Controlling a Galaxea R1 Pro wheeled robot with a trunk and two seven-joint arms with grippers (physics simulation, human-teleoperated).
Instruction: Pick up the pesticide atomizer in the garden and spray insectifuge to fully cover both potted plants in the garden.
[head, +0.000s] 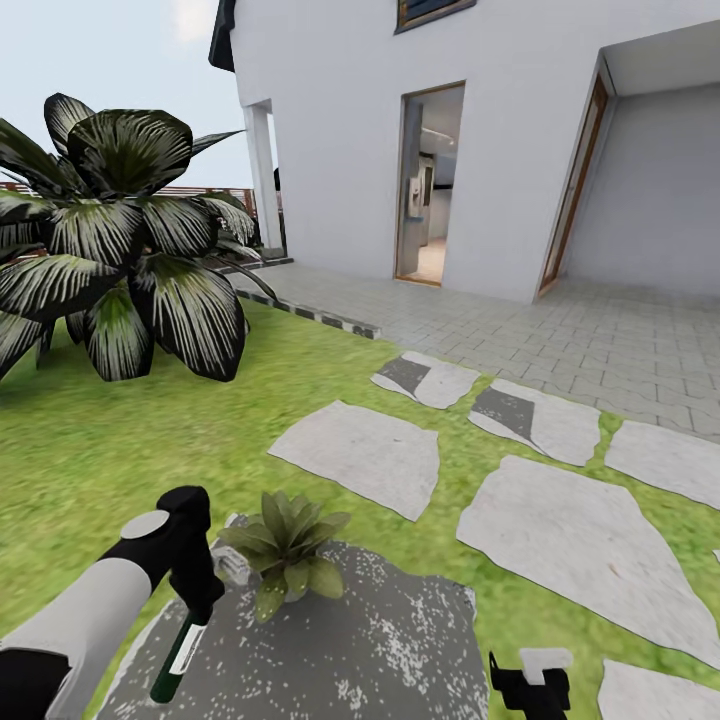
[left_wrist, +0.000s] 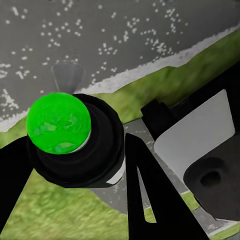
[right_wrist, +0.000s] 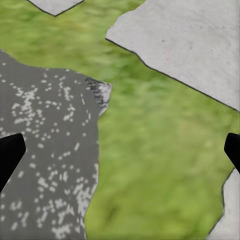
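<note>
My left gripper (head: 200, 598) is shut on the pesticide atomizer (head: 180, 652), a slim dark green bottle with a white label that hangs down and slightly left from the fingers. In the left wrist view its bright green round end (left_wrist: 58, 123) sits between the black fingers (left_wrist: 145, 195). Just right of that gripper a potted plant (head: 287, 552), a low rosette of pointed green leaves, stands on a dark speckled stone (head: 360, 640). At the frame's bottom edge my right gripper (head: 530, 685) is open and empty; in its wrist view the right gripper (right_wrist: 120, 152) hangs over grass.
A large shrub (head: 120, 250) with broad white-striped leaves stands on the lawn at the left. Pale stepping stones (head: 365, 455) lead to a paved terrace (head: 560, 330) and the white house with an open doorway (head: 430, 185).
</note>
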